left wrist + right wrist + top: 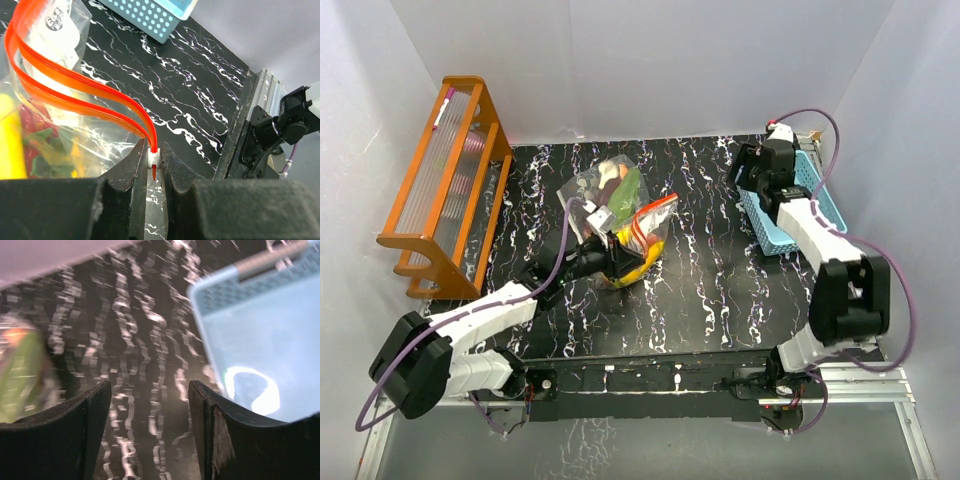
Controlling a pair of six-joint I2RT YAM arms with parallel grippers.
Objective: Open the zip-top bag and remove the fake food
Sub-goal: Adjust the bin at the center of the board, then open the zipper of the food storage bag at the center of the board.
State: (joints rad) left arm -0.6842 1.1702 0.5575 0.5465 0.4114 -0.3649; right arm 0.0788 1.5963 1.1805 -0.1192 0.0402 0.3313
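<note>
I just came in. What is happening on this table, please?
The left claw is shut on the white slider of the zip-top bag, at the end of its red zip strip. The fake food, such as the yellow banana, is inside the bag. The right claw is open and empty, above the table near the light-blue basket.

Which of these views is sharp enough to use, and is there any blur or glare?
Right wrist: smeared by motion blur, with a bright glare patch on the light-blue basket floor. Left wrist: sharp on the red zip strip. Top external: crisp, evenly lit.
</note>
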